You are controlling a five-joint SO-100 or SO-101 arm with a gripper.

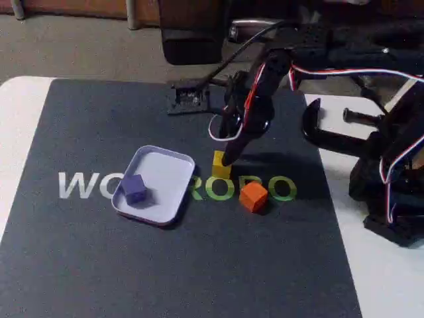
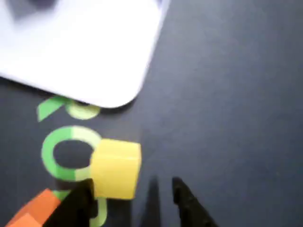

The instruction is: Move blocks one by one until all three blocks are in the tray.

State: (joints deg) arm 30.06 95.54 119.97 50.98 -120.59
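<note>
The yellow block rests on the dark mat just right of the tray. My gripper is down over it and open. In the wrist view the block lies between the two dark fingertips, close against the left one. The purple block lies inside the tray near its left side. The orange block stands on the mat right of the yellow one in the fixed view.
A dark mat with white and green lettering covers the table. A black clamp and the arm's base with cables stand at the right. A small black camera board is mounted on my gripper.
</note>
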